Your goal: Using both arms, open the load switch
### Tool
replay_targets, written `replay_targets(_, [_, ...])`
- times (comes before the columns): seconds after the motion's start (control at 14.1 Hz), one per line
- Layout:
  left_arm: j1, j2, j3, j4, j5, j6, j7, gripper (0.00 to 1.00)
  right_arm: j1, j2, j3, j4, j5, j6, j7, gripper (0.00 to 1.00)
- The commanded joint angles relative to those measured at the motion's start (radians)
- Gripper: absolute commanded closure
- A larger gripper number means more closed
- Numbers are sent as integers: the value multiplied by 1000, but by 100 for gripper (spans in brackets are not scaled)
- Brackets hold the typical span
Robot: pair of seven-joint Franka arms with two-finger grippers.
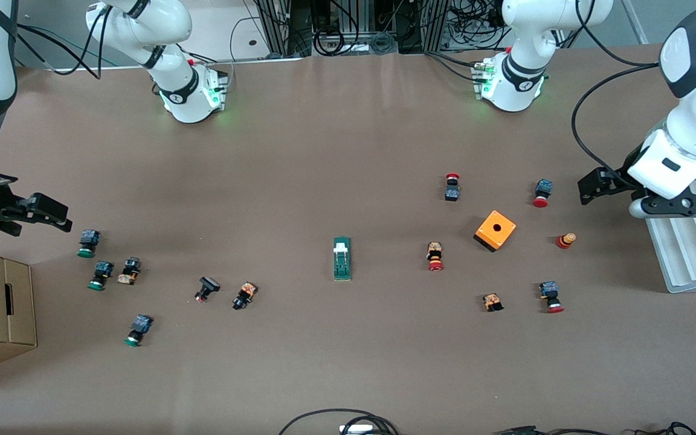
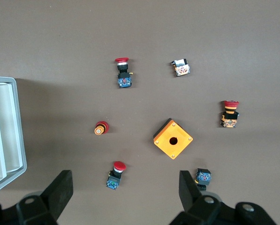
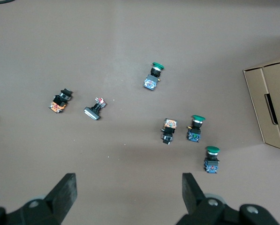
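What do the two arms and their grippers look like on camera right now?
Both are white jointed arms with black bands at the joints and black cables trailing off them. The left gripper and right gripper are black, each with two flat, blunt fingers on a black crossbar with round bolts.

load switch (image 1: 342, 258) between two push-button clusters

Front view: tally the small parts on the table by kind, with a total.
Green-capped push buttons: 3
Red-capped push buttons: 4
Loose red button head: 1
Black-headed button: 1
Orange-and-black blocks without coloured cap: 3
Orange box: 1
Load switch: 1
Total: 14
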Motion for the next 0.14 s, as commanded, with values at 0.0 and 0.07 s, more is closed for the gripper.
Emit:
replay_targets(0.0, [1, -16, -5, 5, 15, -32, 1, 0, -16, -3, 7, 1, -5, -9, 4, 0])
replay_targets(0.07, [-1, -16, -5, 7, 15, -32, 1, 0, -14, -4, 7, 1, -5, -9, 4, 0])
